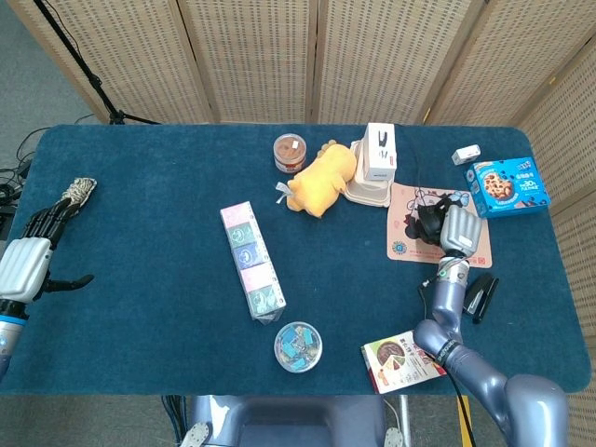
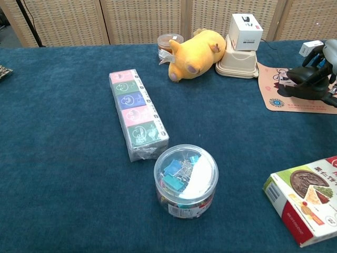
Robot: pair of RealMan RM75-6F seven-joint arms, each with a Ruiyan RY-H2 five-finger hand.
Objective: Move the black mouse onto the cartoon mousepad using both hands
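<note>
The cartoon mousepad [image 1: 406, 244] [image 2: 277, 92] lies at the right of the table. My right hand [image 1: 460, 229] [image 2: 327, 69] is over the pad's middle and grips the black mouse [image 1: 429, 223] [image 2: 308, 81] from above. The mouse sits low on the pad; whether it touches the pad I cannot tell. My left hand [image 1: 28, 261] hangs at the table's far left edge with its fingers apart and nothing in it; only the head view shows it.
A yellow plush [image 1: 319, 179], a white box on a beige container [image 1: 378, 154] and a brown jar [image 1: 290, 152] crowd the pad's left. A blue cookie box [image 1: 508, 186] lies to the right, with a black stapler [image 1: 482, 296] and a snack box [image 1: 404, 358] nearer. A tissue pack [image 1: 251, 261] and clip jar [image 1: 299, 346] lie mid-table.
</note>
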